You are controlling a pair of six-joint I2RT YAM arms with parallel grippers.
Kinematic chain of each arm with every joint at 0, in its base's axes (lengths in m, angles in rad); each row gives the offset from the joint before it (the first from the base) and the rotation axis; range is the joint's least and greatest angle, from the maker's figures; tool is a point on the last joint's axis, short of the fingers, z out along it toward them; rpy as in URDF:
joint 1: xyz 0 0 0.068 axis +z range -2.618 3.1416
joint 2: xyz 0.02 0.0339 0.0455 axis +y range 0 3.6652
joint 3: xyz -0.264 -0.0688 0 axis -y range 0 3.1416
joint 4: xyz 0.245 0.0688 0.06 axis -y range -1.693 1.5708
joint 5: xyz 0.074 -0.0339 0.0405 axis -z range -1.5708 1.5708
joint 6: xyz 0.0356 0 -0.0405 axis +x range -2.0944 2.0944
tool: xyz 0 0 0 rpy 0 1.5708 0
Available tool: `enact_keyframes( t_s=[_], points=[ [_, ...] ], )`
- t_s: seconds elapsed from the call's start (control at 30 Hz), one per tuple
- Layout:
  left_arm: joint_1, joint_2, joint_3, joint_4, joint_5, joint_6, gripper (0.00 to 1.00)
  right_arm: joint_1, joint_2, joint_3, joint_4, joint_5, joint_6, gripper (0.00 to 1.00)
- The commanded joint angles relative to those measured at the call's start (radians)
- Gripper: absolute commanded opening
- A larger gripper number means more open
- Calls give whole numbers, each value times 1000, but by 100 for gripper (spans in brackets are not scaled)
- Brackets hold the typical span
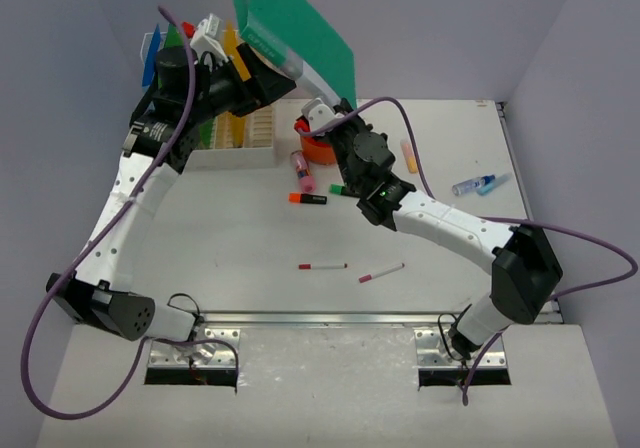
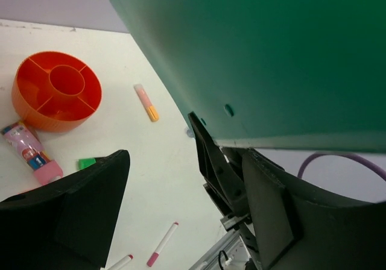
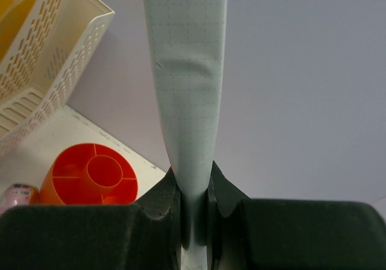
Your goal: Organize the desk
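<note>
**Entry: the desk**. It is being shown across the middle of the top view, running from the metal rail at 6 o'clock to the back wall at 12 o'clock.

**Handling, as judged.**
- The desk is being taken for a stiff, heavy, fixed and smooth slab.
- No hold is being offered by it. The holds are to be taken on the things being borne by it.
- Round pens are likely to roll or slide on so slick a top.

**Contents being carried.**
- The file rack is being kept at 11 o'clock.
- The orange organiser is being kept near 12 o'clock, with a pink tube just beside it.
- A black-and-orange marker is lying near the centre.
- Two red-tipped pens are lying toward 6 o'clock.
- A peach highlighter is lying toward 1 o'clock.
- Blue pens are lying toward 2 o'clock.

**Item in hand: the green folder**. It is being held up above the rack.
- It is being judged light, thin, floppy and slippery.
- It is best pinched near an edge and supported at a second point.

**Grippers.**
- The right gripper is being kept clamped on the folder's lower edge.
- The left gripper is being held with its jaws wide apart beside the folder, and nothing is being gripped by it.
- Contact between the left gripper and the folder cannot be told.
</note>
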Motion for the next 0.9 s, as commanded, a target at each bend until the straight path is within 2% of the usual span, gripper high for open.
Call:
enact_keyframes(
  t_s=[0.0, 0.2, 0.4, 0.5, 0.73, 0.87],
  points=[
    [-102, 45, 116, 47, -113, 56, 73, 8, -28, -3, 130, 19, 2, 0],
    [-136, 107, 162, 59, -135, 50, 73, 0, -12, 20, 86, 35, 34, 0],
    [-158, 72, 95, 128, -203, 25, 72, -43, 2, 82, -44, 64, 156, 0],
    [-158, 91, 112, 123, -252, 17, 71, -37, -18, 72, -37, 64, 161, 0],
    [-158, 151, 128, 139, -244, -4, 67, -3, -43, 26, 7, 46, 121, 0],
    [-161, 192, 143, 145, -239, -8, 66, 46, -30, -2, 106, 37, 23, 0]
  ],
)
